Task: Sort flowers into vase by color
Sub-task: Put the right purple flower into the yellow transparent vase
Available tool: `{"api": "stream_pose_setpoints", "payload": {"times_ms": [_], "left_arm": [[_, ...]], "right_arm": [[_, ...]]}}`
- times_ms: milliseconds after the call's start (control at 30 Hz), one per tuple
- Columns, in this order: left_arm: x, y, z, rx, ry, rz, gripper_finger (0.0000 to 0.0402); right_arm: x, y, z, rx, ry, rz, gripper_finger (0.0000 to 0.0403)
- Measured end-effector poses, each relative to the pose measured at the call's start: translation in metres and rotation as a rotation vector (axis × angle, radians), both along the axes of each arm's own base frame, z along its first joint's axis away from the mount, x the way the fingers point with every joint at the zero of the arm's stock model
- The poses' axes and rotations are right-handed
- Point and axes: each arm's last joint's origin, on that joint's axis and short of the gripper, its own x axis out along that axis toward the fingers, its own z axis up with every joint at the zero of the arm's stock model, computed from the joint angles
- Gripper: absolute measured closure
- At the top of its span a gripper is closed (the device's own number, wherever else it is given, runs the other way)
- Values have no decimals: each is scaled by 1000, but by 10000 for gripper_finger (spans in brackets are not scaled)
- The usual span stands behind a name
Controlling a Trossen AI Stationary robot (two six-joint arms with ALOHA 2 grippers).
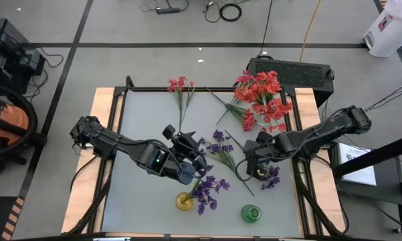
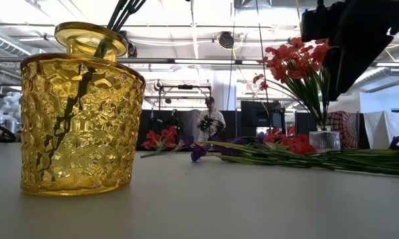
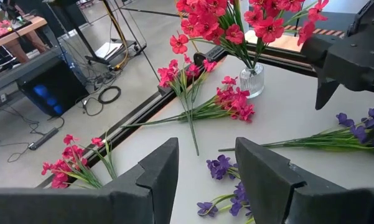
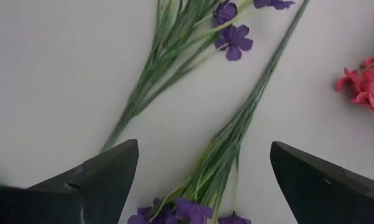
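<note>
Several flowers lie loose on the table [image 1: 137, 120] in the high view: a purple sprig [image 1: 222, 150] at mid-table, another purple sprig [image 1: 271, 175] under the right gripper [image 1: 256, 164], a pink sprig [image 1: 180, 90] near the far edge, and red ones standing in a clear vase [image 1: 249, 122]. More purple stems already sit in the yellow vase [image 1: 184, 201]; a green vase [image 1: 251, 213] stands nearby. The left gripper [image 1: 187, 161] hovers between the mid-table sprig and the yellow vase, holding nothing.

The low view shows the yellow vase [image 2: 79, 113] up close with stems in its neck, and loose stems lying flat across the table beyond.

In the left wrist view, the left gripper [image 3: 205, 171] has its fingers spread and empty above purple blossoms [image 3: 221, 167].

In the right wrist view, the right gripper [image 4: 202, 171] is spread wide, straddling a thin green stem [image 4: 236, 134] without touching it.

These sprigs look very light, with thin, bendy stems and soft blossom clusters that would crush; the bundled stem just below the blossoms seems the safest place to pinch.
</note>
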Motion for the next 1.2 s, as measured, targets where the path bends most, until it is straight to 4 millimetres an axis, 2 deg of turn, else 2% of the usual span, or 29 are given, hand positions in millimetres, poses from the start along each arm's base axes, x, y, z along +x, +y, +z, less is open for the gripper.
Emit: {"api": "stream_pose_setpoints", "payload": {"times_ms": [400, 767, 1200], "left_arm": [[0, 0, 0, 0, 0, 0, 235], [0, 0, 0, 0, 0, 0, 235], [0, 0, 0, 0, 0, 0, 235]], "right_arm": [[4, -16, -1, 30, 5, -79, 46], [-13, -20, -36, 45, 121, -155, 46], [-17, -20, -60, 88, 98, -174, 46]]}}
